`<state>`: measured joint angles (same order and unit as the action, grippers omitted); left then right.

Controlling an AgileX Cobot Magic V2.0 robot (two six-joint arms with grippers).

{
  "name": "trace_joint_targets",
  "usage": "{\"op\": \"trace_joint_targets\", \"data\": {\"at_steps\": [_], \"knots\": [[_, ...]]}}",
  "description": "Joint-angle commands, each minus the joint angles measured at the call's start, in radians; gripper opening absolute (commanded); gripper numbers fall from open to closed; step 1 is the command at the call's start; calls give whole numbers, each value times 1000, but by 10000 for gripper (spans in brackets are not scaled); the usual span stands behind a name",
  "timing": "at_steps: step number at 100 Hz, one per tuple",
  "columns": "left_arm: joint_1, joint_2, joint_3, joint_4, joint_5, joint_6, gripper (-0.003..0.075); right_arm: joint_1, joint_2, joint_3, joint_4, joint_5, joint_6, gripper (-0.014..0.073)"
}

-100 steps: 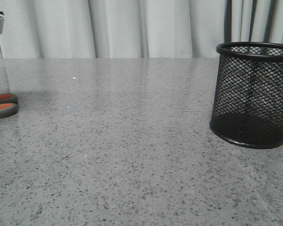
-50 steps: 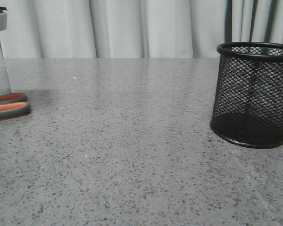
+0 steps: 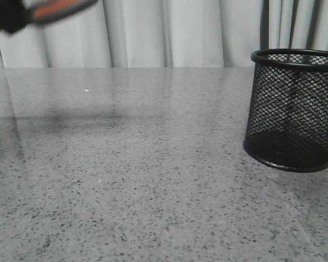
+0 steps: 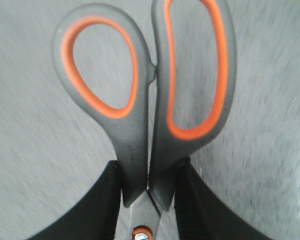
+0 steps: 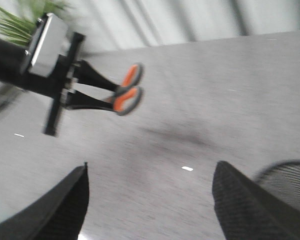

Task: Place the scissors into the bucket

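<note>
My left gripper [image 4: 149, 197] is shut on the scissors [image 4: 145, 90], its black fingers clamping the grey shanks just above the pivot; the orange-lined loops stick out ahead. In the front view the scissors [image 3: 57, 10] are blurred high at the top left, well above the table. The right wrist view shows the left gripper [image 5: 97, 87] holding them in the air, orange loops [image 5: 127, 95] leading. The black mesh bucket [image 3: 293, 109] stands upright on the table at the right; its rim also shows in the right wrist view [image 5: 285, 172]. My right gripper [image 5: 150, 172] is open and empty beside the bucket.
The grey speckled table [image 3: 153, 180] stretches between the scissors and the bucket. Pale curtains [image 3: 169, 33] hang behind it. A green plant [image 5: 20, 20] shows at the far side in the right wrist view.
The scissors lay on the table at the far left. They slid a little to the right and have now been lifted high above the table by my left gripper.
</note>
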<state>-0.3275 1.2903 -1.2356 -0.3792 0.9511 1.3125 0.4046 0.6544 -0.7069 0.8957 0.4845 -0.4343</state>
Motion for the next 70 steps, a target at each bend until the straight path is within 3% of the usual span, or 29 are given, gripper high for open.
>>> {"op": "trace_joint_targets", "data": {"at_steps": [1, 33, 62, 70], "knots": [[-84, -90, -26, -45, -108, -12, 10, 31, 40, -49, 174, -91, -70, 472], [-352, -169, -26, -61, -247, -12, 10, 90, 229, -256, 213, 26, -72, 472], [-408, -169, -26, -74, -277, -12, 10, 133, 402, -318, 214, 17, -75, 466], [-408, -173, -26, -83, -277, -12, 10, 138, 420, -318, 229, 13, -75, 393]]}}
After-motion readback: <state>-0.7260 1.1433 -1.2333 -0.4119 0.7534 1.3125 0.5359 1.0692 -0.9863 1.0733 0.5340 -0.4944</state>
